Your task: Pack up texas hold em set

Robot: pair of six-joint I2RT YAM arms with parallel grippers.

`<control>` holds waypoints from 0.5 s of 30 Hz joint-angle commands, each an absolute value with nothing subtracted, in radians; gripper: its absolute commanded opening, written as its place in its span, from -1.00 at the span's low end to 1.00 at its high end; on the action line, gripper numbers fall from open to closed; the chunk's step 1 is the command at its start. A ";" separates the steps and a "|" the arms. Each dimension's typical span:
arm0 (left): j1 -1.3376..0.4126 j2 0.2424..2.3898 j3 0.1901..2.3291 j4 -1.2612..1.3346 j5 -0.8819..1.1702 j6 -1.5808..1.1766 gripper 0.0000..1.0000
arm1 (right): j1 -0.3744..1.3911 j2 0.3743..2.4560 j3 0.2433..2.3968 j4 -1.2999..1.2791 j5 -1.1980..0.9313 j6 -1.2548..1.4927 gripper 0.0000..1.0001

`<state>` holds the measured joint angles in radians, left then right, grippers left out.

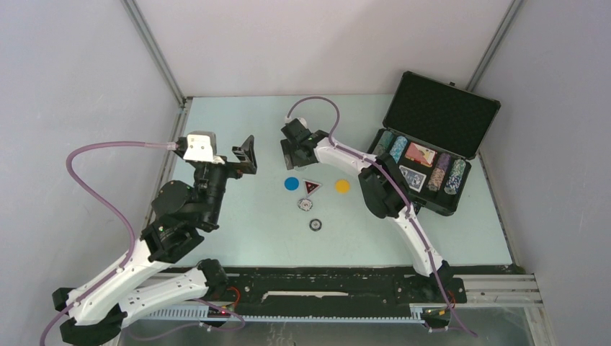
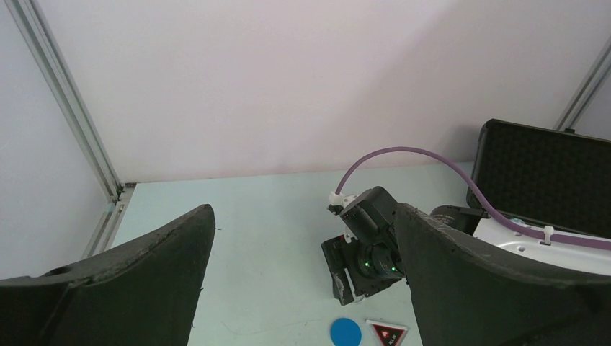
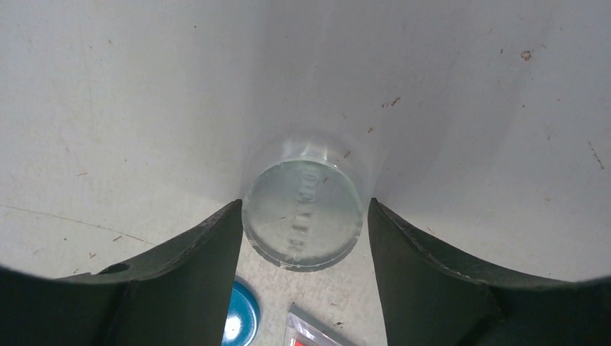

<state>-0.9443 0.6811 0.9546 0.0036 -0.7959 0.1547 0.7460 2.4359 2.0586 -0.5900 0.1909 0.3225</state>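
the briefcase (image 1: 431,205) sits by the right edge of the bench (image 1: 238,216), toward the far right corner, with its lid (image 1: 441,112) standing behind it. inside, two card decks (image 1: 419,154) lie between rows of chips (image 1: 390,146). mid-bench, a triangle (image 1: 310,187) lies between two discs (image 1: 291,183), and two loose chips (image 1: 305,205) lie toward the near edge. behind these, a flat disc (image 3: 302,214) lies on the bench between the parted fingers of the right gripper (image 3: 304,207).
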 commanded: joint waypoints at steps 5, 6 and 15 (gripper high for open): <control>-0.930 0.676 0.953 0.007 -0.771 0.121 1.00 | 0.752 2.427 2.078 -0.586 0.212 0.311 0.21; -0.929 0.675 0.952 0.006 -0.770 0.122 1.00 | 0.752 2.405 2.064 -0.570 0.219 0.307 0.17; -0.912 0.680 0.957 0.006 -0.750 0.109 1.00 | 0.666 1.975 1.713 -0.350 0.309 0.309 -0.23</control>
